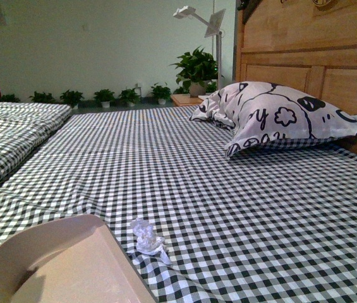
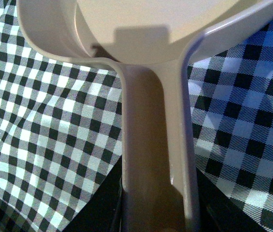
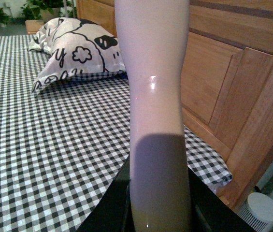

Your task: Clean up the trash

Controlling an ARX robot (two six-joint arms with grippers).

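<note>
Trash (image 1: 148, 240): crumpled white wad on checked sheet (image 1: 229, 189).

trash (image 1: 148, 240) on bed (image 1: 229, 202), just right of dustpan (image 1: 58, 265) | pillow (image 1: 273, 117) far behind, right

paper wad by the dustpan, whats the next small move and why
Probably slide the dustpan, whose handle shows in the left wrist view, a little toward the paper wad. The wad lies on the checked sheet just off the pan's edge, not yet in it.
</note>
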